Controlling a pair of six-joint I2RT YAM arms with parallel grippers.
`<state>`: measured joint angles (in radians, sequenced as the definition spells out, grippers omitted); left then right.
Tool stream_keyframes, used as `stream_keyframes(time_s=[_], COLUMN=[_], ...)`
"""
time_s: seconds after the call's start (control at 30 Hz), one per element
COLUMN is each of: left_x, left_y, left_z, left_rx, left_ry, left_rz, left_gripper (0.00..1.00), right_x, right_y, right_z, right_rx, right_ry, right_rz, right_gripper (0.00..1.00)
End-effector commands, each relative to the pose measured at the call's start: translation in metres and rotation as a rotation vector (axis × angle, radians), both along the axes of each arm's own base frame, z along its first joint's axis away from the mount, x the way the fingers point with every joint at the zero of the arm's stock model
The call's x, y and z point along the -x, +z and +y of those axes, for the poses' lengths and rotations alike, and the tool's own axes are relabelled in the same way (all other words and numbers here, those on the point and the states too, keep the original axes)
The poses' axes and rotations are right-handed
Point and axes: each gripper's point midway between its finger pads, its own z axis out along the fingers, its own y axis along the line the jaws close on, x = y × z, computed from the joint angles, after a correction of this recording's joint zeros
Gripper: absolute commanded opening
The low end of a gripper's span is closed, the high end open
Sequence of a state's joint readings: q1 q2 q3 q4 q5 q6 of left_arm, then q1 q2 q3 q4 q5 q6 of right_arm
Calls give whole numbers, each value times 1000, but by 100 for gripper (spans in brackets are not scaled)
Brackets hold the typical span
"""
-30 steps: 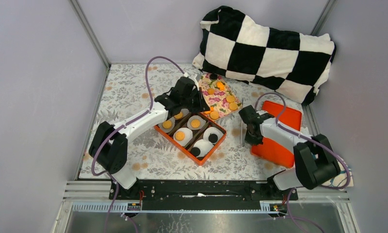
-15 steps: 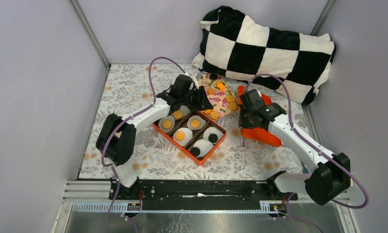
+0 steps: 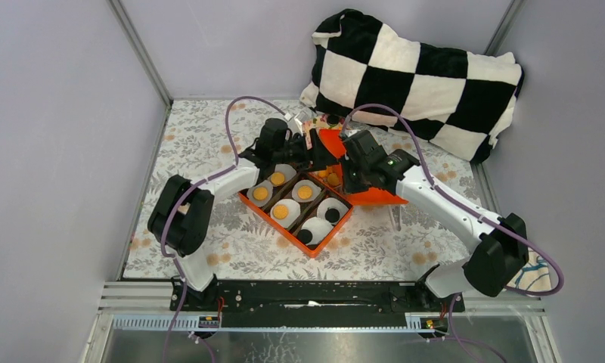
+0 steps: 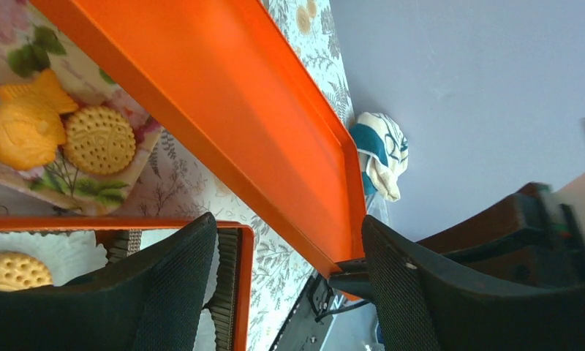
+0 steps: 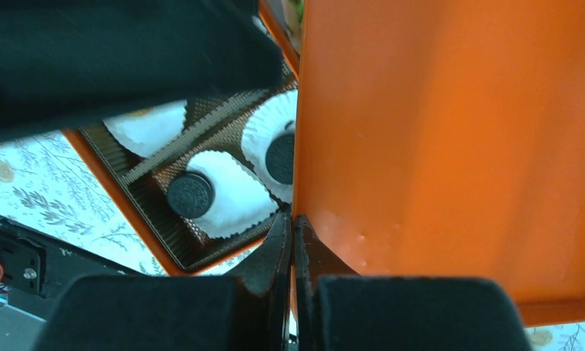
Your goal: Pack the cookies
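Tan cookies [image 3: 281, 212] and black cookies [image 3: 332, 215] lie in white paper cups inside the orange six-compartment box [image 3: 277, 228]. More cookies [image 4: 99, 139] rest on the floral tray [image 4: 121, 175], which the lid mostly hides from above. My right gripper [image 3: 354, 172] is shut on the edge of the orange lid [image 3: 379, 197], holding it tilted above the tray and the box's far corner. In the right wrist view the gripper [image 5: 293, 227] pinches the lid [image 5: 450, 146] beside two black cookies [image 5: 191, 194]. My left gripper [image 3: 308, 147] is open, and the lid [image 4: 224, 95] runs just beyond its fingertips [image 4: 288, 223].
A black-and-white checkered pillow [image 3: 413, 76] lies at the back right. A folded patterned cloth [image 4: 381, 153] sits by the right wall. Grey walls close in the floral-covered table [image 3: 201, 151] on three sides.
The right arm has carried the orange lid from the table's right side leftward, over the floral tray. The left gripper has gone from shut to open and shifted slightly back.
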<state>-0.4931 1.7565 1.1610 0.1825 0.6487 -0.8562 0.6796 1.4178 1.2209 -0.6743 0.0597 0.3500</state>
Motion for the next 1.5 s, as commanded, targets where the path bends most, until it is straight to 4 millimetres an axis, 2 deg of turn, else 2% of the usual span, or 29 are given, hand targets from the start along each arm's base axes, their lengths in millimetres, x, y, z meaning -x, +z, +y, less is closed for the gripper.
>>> stream_keyframes(time_s=[0.0,0.13,0.23,0.3,0.33,0.47,0.5,0.57,0.67,0.8,0.83,0.93,1.07,1.23,1.37,1.47], left_x=[9,10,4,-1,-3,-7,-6,-5,-4,-7,-9,-19,-39,-59,-66,-61], left_y=[-1,-10,-11,-12,-12,-18,-21,-25,-29,-33,-33,-36,-22,14,46,61], left_z=[-4,-3,-5,-7,-8,-11,-11,-9,-4,1,1,10,24,43,53,58], left_rx=[60,48,45,43,41,31,27,10,-27,-76,-81,-109,-135,-151,-88,-59], left_ry=[-27,-23,-9,-8,-7,-14,-15,-12,7,33,37,63,93,121,99,84], left_rz=[8,27,24,25,27,47,56,73,80,89,90,116,156,169,195,210], left_gripper=[78,78,77,74,70,26,18,8,1,0,0,0,0,0,0,0], right_x=[-22,-27,-21,-18,-17,-17,-19,-22,-28,-34,-34,-29,-17,-1,-4,-14], right_y=[41,51,55,56,56,52,51,51,49,58,63,75,76,57,38,37], right_z=[32,45,58,65,68,72,72,73,72,59,54,39,26,31,30,29], right_rx=[-95,-125,-159,-180,-187,-195,-193,-189,-169,-79,-40,60,175,256,278,279], right_ry=[78,97,136,154,161,168,166,168,159,118,107,105,129,217,208,177], right_rz=[-113,-126,-108,-102,-100,-95,-99,-107,-122,-214,-253,-345,-435,-503,-588,-674], right_gripper=[0,0,0,0,0,0,0,0,0,4,8,32,48,50,50,52])
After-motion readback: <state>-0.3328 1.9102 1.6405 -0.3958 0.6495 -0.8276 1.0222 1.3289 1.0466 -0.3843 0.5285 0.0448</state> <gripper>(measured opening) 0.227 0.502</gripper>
